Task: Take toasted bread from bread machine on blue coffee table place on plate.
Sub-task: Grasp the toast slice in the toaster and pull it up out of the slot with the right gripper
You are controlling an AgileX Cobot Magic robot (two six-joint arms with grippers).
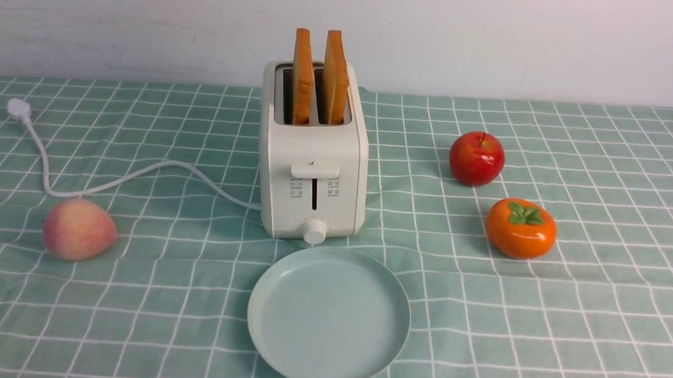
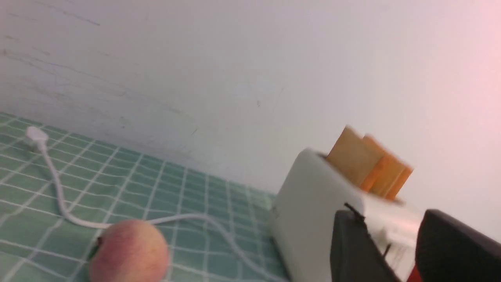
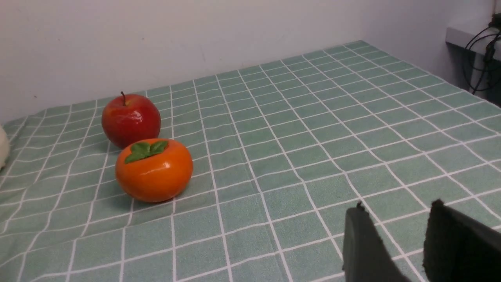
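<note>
The cream-white bread machine point(image 1: 315, 154) stands upright in the middle of the blue coffee table point(image 1: 533, 330). Two slices of toasted bread point(image 1: 302, 76) point(image 1: 335, 77) stick up from its two slots. The pale blue-green plate point(image 1: 328, 317) lies bare just in front of it. Neither arm shows in the front view. In the left wrist view my left gripper point(image 2: 387, 213) is open with nothing between its fingers, still apart from the bread machine point(image 2: 309, 207) and the toasted bread point(image 2: 354, 158) beyond it. My right gripper point(image 3: 398, 204) is open above bare cloth.
A peach point(image 1: 79, 228) lies at the left, near the white cord point(image 1: 146, 174) and its plug point(image 1: 19, 109). A red apple point(image 1: 476, 158) and an orange persimmon point(image 1: 521, 228) sit to the right of the bread machine. A white wall runs behind the table.
</note>
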